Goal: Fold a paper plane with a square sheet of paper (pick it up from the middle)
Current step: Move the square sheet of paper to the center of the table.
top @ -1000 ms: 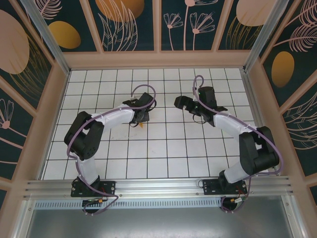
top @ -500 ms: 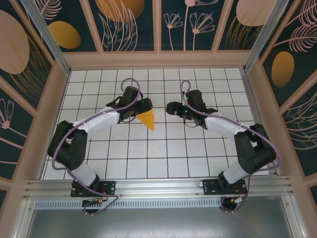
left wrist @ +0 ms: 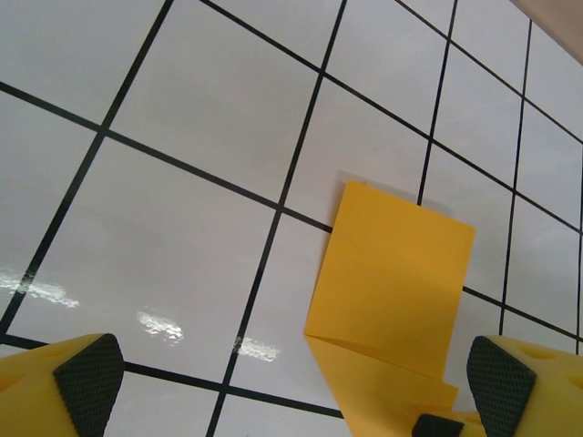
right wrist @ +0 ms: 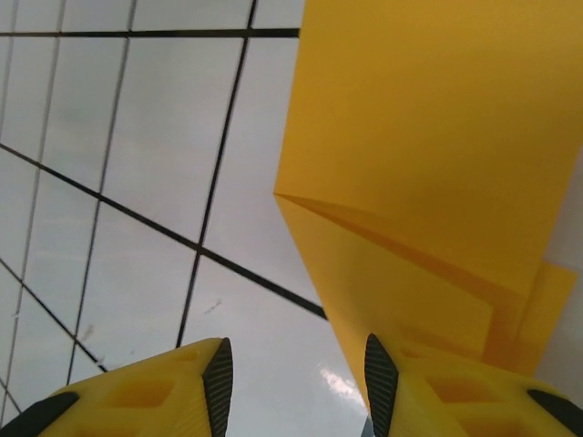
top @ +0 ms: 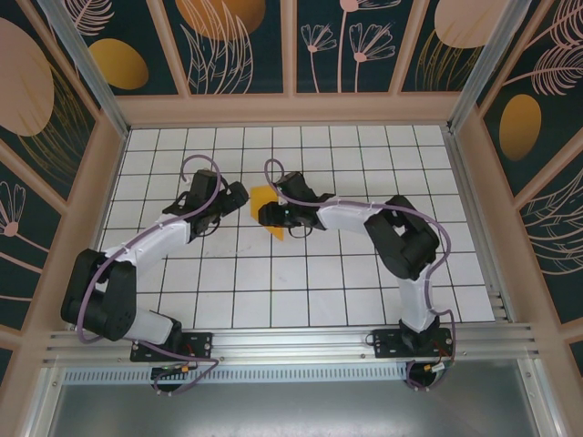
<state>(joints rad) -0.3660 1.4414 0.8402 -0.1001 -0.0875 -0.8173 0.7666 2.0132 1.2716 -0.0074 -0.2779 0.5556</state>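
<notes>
Lying between left gripper [top: 240, 194] and right gripper [top: 265, 217] is the folded paper [top: 262, 197].

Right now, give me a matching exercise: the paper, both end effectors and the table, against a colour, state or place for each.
Things:
1. paper
2. left end effector
3. right end effector
4. table

Descriptions:
A. white tiles, black lines
B. open, over the paper's middle in the top view
C. orange-yellow, folded
D. open, just left of the paper in the top view

Pairs: 1-C, 2-D, 3-B, 4-A
</notes>
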